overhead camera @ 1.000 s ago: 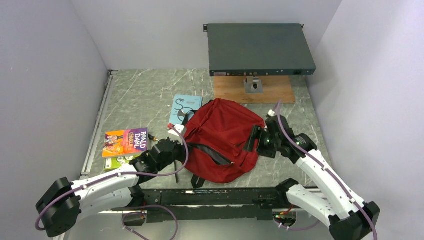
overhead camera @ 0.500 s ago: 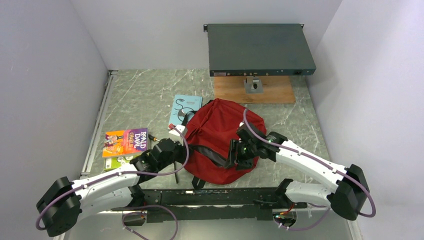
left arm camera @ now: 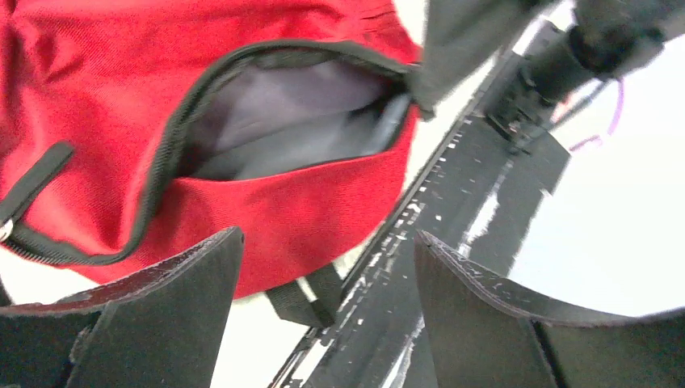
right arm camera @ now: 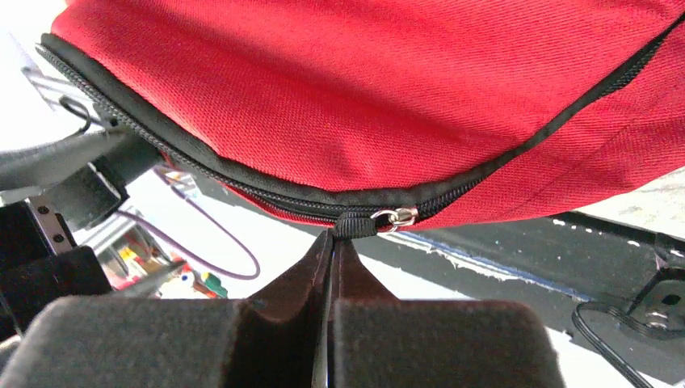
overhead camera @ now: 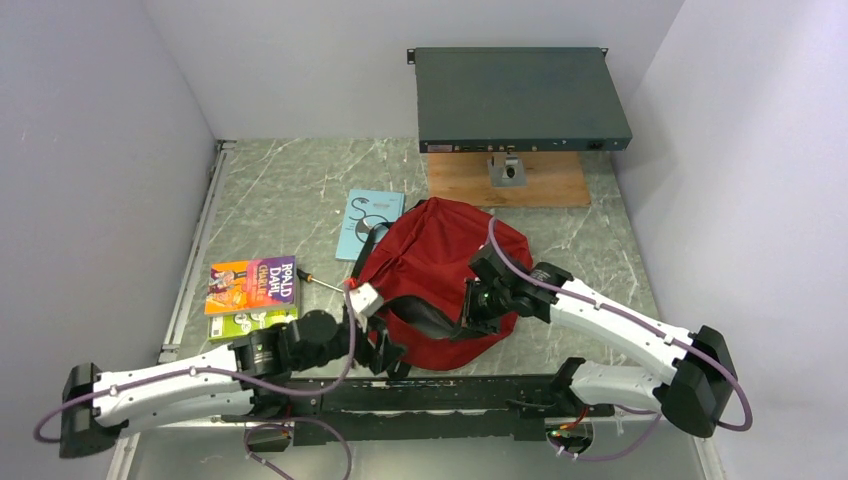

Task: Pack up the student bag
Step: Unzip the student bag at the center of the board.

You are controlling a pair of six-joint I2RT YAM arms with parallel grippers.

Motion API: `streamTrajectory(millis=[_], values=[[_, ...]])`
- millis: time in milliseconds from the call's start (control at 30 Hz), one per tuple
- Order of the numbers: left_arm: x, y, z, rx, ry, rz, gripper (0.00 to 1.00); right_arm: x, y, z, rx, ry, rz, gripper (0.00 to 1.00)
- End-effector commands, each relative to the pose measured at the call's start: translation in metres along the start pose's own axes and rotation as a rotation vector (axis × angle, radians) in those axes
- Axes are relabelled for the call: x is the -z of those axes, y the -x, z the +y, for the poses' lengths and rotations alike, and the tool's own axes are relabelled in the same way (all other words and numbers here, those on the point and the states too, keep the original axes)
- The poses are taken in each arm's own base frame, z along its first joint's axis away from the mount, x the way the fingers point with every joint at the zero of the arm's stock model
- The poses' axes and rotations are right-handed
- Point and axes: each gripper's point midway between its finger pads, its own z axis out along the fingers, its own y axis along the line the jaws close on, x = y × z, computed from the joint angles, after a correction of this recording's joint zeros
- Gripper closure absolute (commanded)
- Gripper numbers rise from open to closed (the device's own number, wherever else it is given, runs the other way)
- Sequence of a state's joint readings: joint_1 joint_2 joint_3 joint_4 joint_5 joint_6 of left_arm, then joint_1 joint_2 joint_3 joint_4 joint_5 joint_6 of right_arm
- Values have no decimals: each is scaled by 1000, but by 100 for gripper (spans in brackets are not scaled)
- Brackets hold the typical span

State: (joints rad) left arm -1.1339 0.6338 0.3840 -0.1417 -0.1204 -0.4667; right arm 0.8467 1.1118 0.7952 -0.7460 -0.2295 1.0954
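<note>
The student bag, a dark red backpack with black straps, lies in the middle of the table. My right gripper rests over its near right side. In the right wrist view the right gripper is shut on the black fabric zipper pull beside the silver slider. My left gripper is at the bag's near left edge. Seen from the left wrist, the left gripper is open with nothing between its fingers, and the bag's zip mouth gapes, showing grey lining.
A Roald Dahl book lies on a green book at the left, with a thin pen-like thing beside them. A light blue book lies at the bag's back left, nearly all in view. A dark rack unit and wooden board sit behind.
My right arm swung left over the bag and its gripper closed on the zipper pull. My left arm pulled back toward the near edge and shifted right, and its gripper opened.
</note>
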Motion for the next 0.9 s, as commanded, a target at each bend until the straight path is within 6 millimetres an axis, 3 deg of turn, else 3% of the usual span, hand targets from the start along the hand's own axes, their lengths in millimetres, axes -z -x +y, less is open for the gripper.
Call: streamTrajectory(millis=[0, 133, 233, 500, 700, 867], values=[[11, 20, -26, -196, -47, -142, 18, 22, -17, 23, 141, 62, 127, 100], [7, 25, -52, -403, -95, -201, 19, 32, -23, 5, 260, -17, 181, 100], [-9, 17, -66, -503, -120, -192, 18, 41, -29, 10, 326, 24, 216, 100], [-48, 15, -62, -591, 23, -185, 19, 39, -39, -3, 366, 12, 275, 100], [-52, 12, -64, -546, 27, -184, 23, 37, -37, -20, 405, -60, 279, 100], [-37, 15, -103, -531, -169, -253, 18, 36, -37, -7, 418, 7, 281, 100]])
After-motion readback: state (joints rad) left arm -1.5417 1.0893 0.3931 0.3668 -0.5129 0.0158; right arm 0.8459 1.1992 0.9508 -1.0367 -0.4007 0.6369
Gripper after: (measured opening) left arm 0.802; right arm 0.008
